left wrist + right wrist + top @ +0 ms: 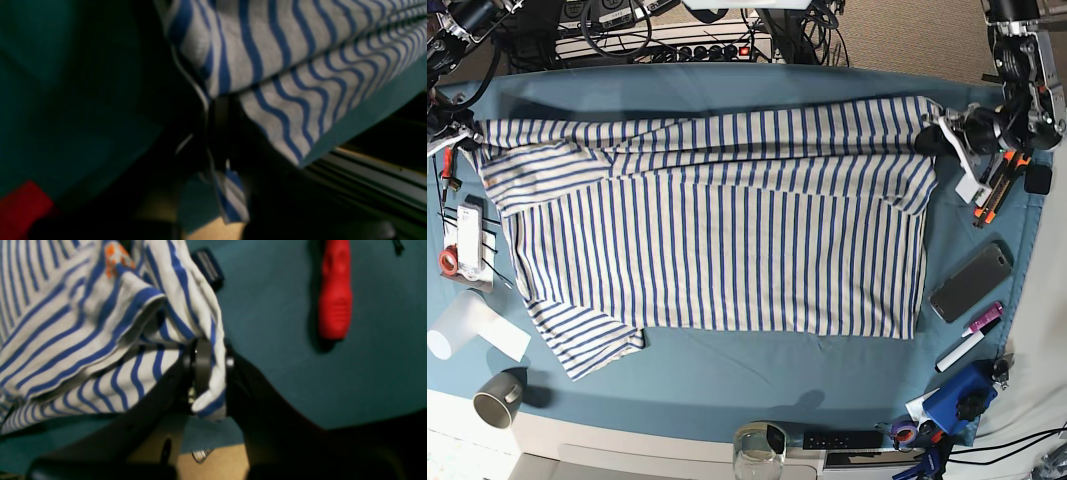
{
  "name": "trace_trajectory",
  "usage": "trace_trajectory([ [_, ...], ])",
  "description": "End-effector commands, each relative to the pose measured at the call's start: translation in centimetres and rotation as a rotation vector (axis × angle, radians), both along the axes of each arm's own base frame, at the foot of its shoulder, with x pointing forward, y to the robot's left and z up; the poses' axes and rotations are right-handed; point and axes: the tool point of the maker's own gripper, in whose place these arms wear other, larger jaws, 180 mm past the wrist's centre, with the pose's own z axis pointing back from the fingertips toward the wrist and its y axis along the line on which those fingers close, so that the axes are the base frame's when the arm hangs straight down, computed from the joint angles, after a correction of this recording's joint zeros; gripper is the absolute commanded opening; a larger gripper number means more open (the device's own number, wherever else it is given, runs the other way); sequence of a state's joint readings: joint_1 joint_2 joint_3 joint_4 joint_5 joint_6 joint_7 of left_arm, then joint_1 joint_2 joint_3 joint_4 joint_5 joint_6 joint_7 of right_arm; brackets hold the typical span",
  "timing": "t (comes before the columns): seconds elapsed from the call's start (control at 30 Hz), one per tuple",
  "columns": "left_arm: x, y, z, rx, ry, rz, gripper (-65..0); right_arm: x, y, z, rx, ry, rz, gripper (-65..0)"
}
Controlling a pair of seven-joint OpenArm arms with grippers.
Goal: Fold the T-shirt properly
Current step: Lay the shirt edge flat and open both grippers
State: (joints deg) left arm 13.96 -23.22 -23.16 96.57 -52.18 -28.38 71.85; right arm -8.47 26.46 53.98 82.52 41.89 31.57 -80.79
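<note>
Left gripper: dark, blurred, jaw gap unreadable. Right gripper: partly under T-shirt fold. Mug: contents indiscernible.

- My left gripper sits at the far right of the base view, its jaws pinched together on an edge of the T-shirt; the wrist view shows a strip of the striped cloth clamped between them.
- My right gripper is at the far left of the base view, mostly out of frame. In its wrist view both fingers are clamped on a fold of the cloth.
</note>
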Motion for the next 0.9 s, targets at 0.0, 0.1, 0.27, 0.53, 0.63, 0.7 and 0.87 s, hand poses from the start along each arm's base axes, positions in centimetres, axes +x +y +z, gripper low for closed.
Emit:
trace_trajectory([
  [0.0,0.0,0.5,0.7,0.023,-0.016,-0.015,-65.0,0.2,-1.3,1.6,-0.054,-0.017,0.004,-65.0],
  [0.1,-0.9,0.3,0.8,0.032,-0.012,-0.03,-65.0,-1.0,-1.4,0.9,-0.063,0.026,0.002,-65.0],
  [0.27,-1.1,0.4,1.1,0.07,-0.03,-0.043,-65.0,-1.9,-1.4,0.5,-0.064,0.053,0.002,-65.0],
  [0.53,-0.5,0.7,1.3,0.079,-0.055,-0.033,-65.0,-1.7,-1.5,0.6,-0.068,0.043,0.001,-65.0],
  [0.63,-0.5,0.7,1.3,0.08,-0.058,-0.036,-65.0,-1.7,-1.5,0.6,-0.068,0.044,0.001,-65.0],
  [0.7,-0.6,0.4,1.4,0.083,-0.075,-0.075,-59.5,-1.7,-1.5,0.6,-0.068,0.043,0.002,-65.0],
  [0.87,-0.5,0.4,1.5,0.08,-0.084,-0.077,-40.6,-1.3,-1.0,0.8,-0.059,0.017,0.044,-65.0],
])
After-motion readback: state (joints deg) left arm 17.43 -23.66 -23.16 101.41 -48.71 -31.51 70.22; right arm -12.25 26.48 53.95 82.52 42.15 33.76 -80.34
